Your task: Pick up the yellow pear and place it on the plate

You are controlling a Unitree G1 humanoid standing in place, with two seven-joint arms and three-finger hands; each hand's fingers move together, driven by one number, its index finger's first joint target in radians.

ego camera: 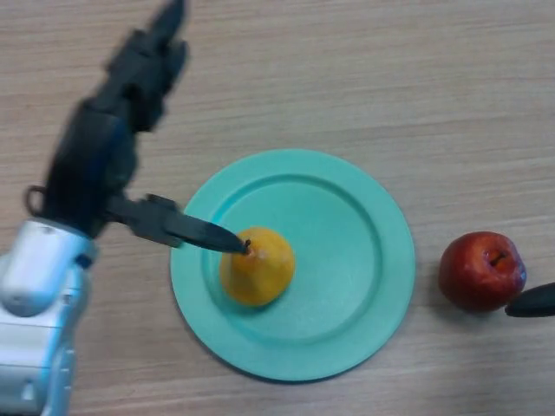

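The left hand (113, 139) loomed nearest the camera at the left of the view, its fingers (160, 39) stretched straight out over the wooden worktop (347, 69) and grasping nothing; its thumb (186, 227) reached rightward, the tip at or just beside the stem end of the yellow pear (257, 266), though whether it actually touched could not be told. The pear stood upright on the left part of the green plate (347, 251), apparently released; so the placing looked done, and what seemed left was only for the hand to draw clear. Right of the plate, apart from its rim, sat a red apple (481, 269); at the far right edge a dark tip of the right hand (533, 302) showed just beside the apple, its state impossible to tell.
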